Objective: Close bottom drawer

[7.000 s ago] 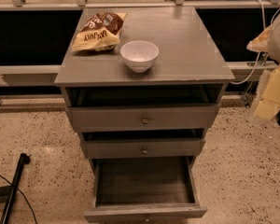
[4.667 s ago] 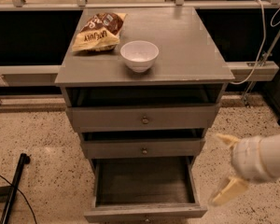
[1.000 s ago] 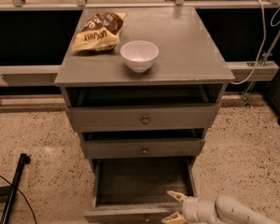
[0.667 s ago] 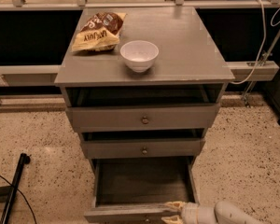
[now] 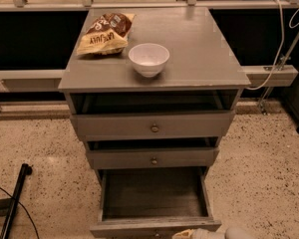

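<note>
The bottom drawer of the grey cabinet is pulled far out, and its empty plank-bottomed box is open to view. Its front lies along the picture's lower edge and the knob is barely visible there. My gripper is pale, sits at the very bottom edge just right of centre, right at the drawer's front, and is mostly cut off by the frame. The arm's rounded white end trails off to the right.
The middle drawer and top drawer stick out slightly. On the cabinet top stand a white bowl and a snack bag. A black pole lies on the speckled floor at left.
My gripper has sunk lower along the bottom drawer's front and is now more cut off by the frame's edge. The drawer stands as far out as before.
</note>
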`<state>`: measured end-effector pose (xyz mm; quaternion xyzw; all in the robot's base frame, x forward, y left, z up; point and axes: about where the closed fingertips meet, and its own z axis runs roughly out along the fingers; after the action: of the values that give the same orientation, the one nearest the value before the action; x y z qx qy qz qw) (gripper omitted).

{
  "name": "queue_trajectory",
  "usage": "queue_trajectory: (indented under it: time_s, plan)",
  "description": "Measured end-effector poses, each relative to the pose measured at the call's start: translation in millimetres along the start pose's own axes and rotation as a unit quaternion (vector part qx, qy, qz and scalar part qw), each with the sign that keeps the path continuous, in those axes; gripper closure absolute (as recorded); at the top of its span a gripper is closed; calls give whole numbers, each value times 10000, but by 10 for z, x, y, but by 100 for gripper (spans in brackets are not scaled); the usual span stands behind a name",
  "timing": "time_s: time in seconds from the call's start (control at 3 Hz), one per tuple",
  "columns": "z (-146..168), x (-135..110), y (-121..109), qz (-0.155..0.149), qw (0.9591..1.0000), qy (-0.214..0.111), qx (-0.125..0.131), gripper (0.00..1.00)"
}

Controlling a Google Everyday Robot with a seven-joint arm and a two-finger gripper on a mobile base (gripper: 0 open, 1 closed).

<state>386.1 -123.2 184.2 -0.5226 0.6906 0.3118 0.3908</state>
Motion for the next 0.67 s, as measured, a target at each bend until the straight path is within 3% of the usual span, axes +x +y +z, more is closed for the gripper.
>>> queue_trajectory:
  time_s: [0.33, 0.67]
  plan:
    - [116, 279, 22, 189, 9992, 161, 326, 100]
    - [141, 478, -44, 326, 9953, 305, 855, 100]
